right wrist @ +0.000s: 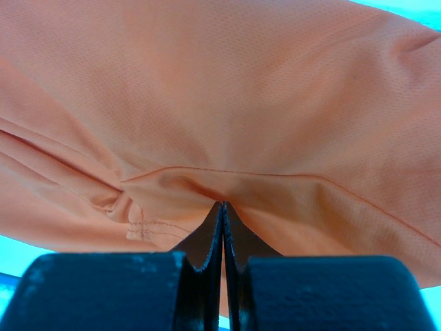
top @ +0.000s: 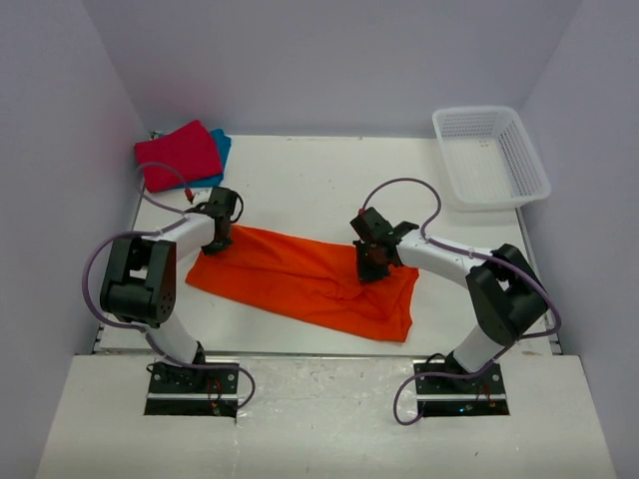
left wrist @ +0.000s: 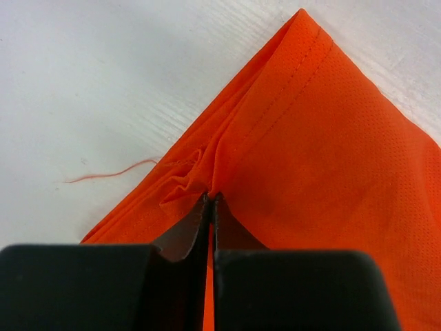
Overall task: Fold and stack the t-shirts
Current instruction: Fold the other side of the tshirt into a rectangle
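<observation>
The orange t-shirt (top: 300, 277) lies folded in a long band across the middle of the table. My left gripper (top: 218, 239) is shut on its left end; the left wrist view shows the cloth (left wrist: 317, 152) bunched at the closed tips (left wrist: 211, 198). My right gripper (top: 371, 267) is shut over the shirt's right part; the right wrist view shows the cloth (right wrist: 227, 103) under the closed tips (right wrist: 223, 205). The crimson red t-shirt (top: 178, 155) lies folded at the back left on top of the teal blue t-shirt (top: 222, 147), of which only an edge shows.
A white lattice basket (top: 490, 156) stands at the back right corner. A loose orange thread (left wrist: 110, 172) lies on the table beside the shirt's left end. Grey walls close in the table on three sides.
</observation>
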You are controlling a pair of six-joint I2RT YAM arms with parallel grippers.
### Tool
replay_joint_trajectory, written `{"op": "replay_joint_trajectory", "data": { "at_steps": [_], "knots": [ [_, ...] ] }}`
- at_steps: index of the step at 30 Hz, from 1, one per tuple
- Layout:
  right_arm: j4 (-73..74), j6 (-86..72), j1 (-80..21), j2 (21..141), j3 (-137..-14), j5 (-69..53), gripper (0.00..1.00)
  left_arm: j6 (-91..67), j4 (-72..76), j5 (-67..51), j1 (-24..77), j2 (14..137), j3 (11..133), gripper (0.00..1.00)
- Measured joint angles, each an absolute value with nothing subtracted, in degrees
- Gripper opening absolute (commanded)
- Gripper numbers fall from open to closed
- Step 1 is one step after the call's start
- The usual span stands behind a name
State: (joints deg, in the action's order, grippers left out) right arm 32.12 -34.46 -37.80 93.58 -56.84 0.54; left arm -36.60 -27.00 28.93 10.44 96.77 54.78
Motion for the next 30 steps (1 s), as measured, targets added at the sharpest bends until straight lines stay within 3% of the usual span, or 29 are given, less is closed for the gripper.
{"op": "replay_joint_trajectory", "data": {
  "at_steps": [30],
  "knots": [
    [25.89,-40.21,-36.86,94.89,-52.31,-2.24,0.0,-37.58,-30.15,31.27,7.18,96.03,55.59,0.0]
  ]
}}
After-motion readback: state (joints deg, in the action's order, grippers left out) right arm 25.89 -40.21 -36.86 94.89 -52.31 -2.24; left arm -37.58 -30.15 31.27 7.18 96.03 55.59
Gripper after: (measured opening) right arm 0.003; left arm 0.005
